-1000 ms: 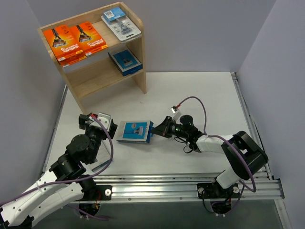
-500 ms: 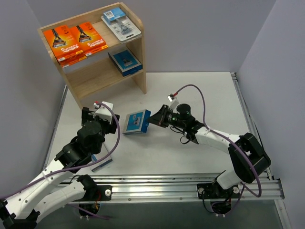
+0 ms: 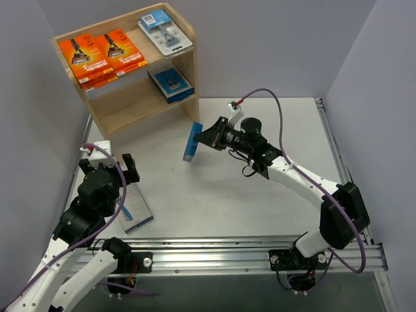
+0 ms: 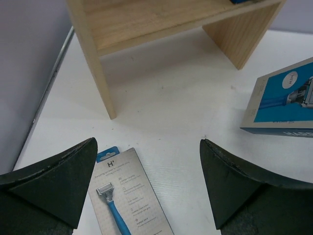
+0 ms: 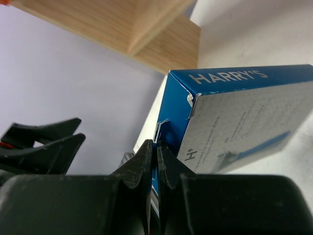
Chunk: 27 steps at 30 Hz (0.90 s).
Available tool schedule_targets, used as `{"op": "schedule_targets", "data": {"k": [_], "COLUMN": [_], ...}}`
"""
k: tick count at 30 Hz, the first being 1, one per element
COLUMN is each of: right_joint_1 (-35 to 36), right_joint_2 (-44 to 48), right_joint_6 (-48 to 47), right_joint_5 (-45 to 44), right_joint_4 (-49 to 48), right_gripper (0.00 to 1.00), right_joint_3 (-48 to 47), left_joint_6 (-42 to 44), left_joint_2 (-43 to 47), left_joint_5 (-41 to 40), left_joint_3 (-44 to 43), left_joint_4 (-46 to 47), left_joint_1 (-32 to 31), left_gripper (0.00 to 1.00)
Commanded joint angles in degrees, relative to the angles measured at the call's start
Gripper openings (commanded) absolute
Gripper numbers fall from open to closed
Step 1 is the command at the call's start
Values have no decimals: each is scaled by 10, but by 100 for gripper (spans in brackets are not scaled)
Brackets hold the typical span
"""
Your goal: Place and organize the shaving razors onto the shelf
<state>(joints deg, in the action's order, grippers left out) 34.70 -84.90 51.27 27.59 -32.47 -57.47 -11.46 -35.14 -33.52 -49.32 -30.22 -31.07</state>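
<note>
My right claw (image 3: 200,137), pinched shut on a blue box (image 3: 190,144) held edge-up, has it near the shelf (image 3: 123,104), off its right front corner, while my left claw (image 3: 109,166) gapes empty over a grey pack (image 3: 134,212) on the table (image 3: 260,195).

White table (image 3: 227,201) bears the shelf (image 3: 123,104) and one grey razor pack (image 3: 138,214).

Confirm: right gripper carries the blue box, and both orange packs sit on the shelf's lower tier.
No. The orange packs sit on the top tier of the shelf, as the top external view shows; the right gripper does carry the blue box.
</note>
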Motion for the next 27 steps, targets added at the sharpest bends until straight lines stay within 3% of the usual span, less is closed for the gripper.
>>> {"op": "schedule_targets", "data": {"k": [1,17,27], "right_joint_1": [4,54,106], "right_joint_2": [-1,-126,-205], "right_joint_6": [-2,22,37], "right_joint_5": [-11,3,-3], "right_joint_4": [-28,-22,-31], "right_gripper": [0,0,0], "right_joint_3": [-74,-311,-434], "left_joint_6": [-48,3,12], "left_joint_2": [35,214,215], "left_joint_5": [-59,-159,-151], "left_joint_3": [-3,94,95], "left_joint_4": [-7,101,104], "left_joint_1": [6,6,5], "left_gripper": [94,94,94]}}
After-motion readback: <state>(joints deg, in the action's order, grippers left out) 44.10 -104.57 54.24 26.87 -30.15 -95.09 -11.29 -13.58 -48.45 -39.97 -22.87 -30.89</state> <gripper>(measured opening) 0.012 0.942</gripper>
